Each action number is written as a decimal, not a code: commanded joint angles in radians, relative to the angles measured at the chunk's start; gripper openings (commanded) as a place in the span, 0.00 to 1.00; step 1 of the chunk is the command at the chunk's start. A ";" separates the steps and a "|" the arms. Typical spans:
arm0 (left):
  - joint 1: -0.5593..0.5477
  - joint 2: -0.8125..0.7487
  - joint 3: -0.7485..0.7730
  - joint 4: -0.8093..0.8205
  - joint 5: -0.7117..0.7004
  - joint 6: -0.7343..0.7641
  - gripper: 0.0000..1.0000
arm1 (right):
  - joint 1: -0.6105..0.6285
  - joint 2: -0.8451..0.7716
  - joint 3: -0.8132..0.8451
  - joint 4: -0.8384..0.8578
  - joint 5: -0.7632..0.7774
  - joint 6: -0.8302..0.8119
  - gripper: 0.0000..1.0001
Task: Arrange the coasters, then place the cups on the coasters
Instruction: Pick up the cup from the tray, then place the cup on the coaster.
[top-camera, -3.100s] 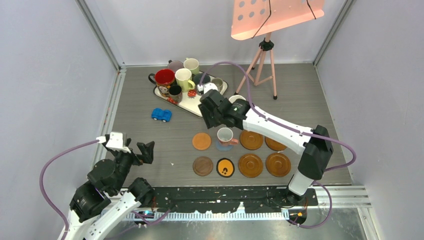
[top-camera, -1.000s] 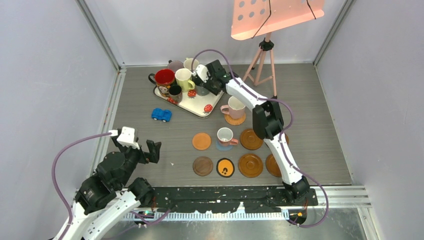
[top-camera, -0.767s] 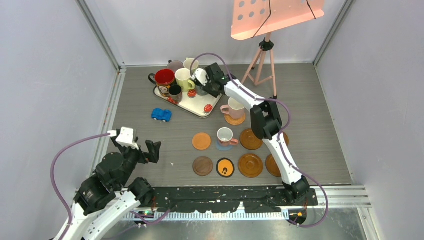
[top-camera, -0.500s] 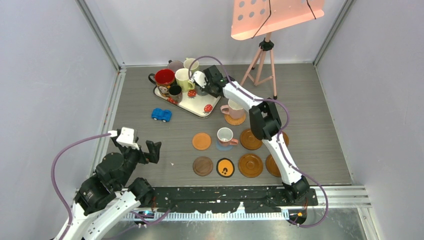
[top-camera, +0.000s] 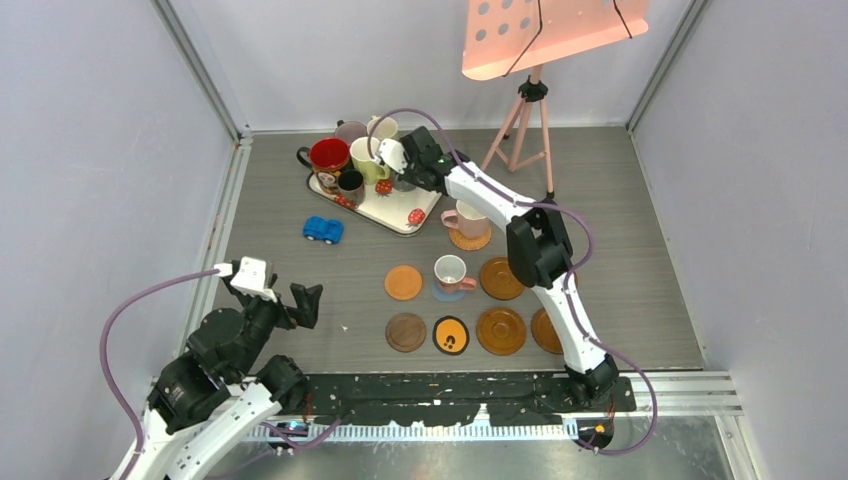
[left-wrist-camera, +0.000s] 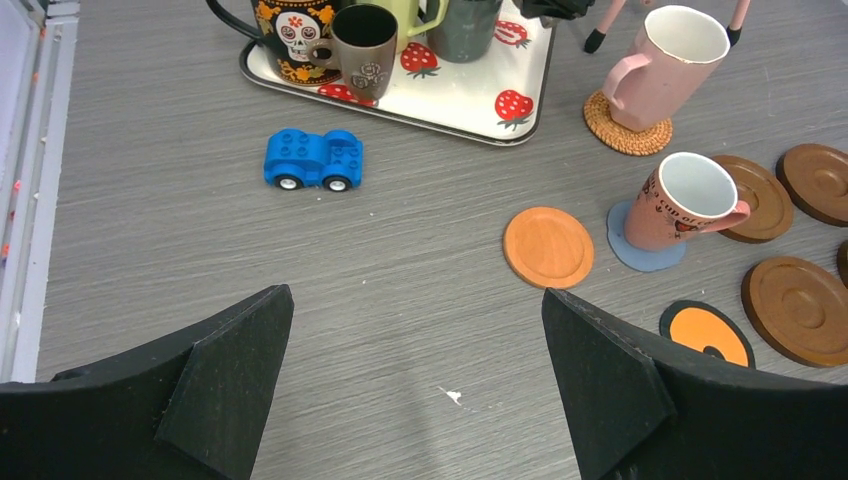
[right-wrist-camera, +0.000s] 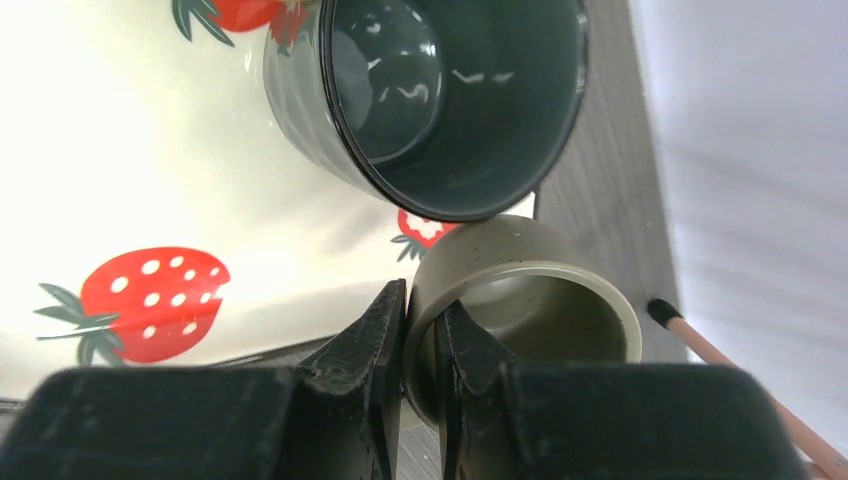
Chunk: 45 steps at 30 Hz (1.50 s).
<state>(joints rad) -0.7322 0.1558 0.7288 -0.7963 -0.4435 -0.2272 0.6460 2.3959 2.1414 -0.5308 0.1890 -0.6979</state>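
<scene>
Right now the grey cup (right-wrist-camera: 530, 290) is at the corner of the strawberry tray (right-wrist-camera: 120, 150), just beside the dark teal cup (right-wrist-camera: 450, 90). My right end effector (right-wrist-camera: 422, 305) is clenched on its near wall, one finger inside the rim, one outside. My left end effector (left-wrist-camera: 415, 300) hangs released above the surface (left-wrist-camera: 150, 200).

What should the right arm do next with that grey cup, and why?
Probably lift straight up: the right gripper pinches the wall of the grey cup, one finger inside, and the dark cup stands close beside it.
</scene>
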 joint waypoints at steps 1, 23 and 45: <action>-0.003 -0.027 -0.005 0.054 0.014 0.015 0.99 | 0.025 -0.162 -0.004 0.038 0.080 -0.008 0.12; -0.003 -0.091 -0.007 0.052 0.009 0.004 0.99 | 0.368 -0.719 -0.533 -0.009 0.126 0.246 0.12; -0.003 -0.106 -0.006 0.046 -0.021 -0.004 0.99 | 0.695 -0.976 -0.996 -0.156 0.047 0.645 0.14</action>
<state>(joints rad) -0.7322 0.0578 0.7231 -0.7822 -0.4492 -0.2283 1.3144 1.4719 1.1770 -0.7212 0.2203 -0.1726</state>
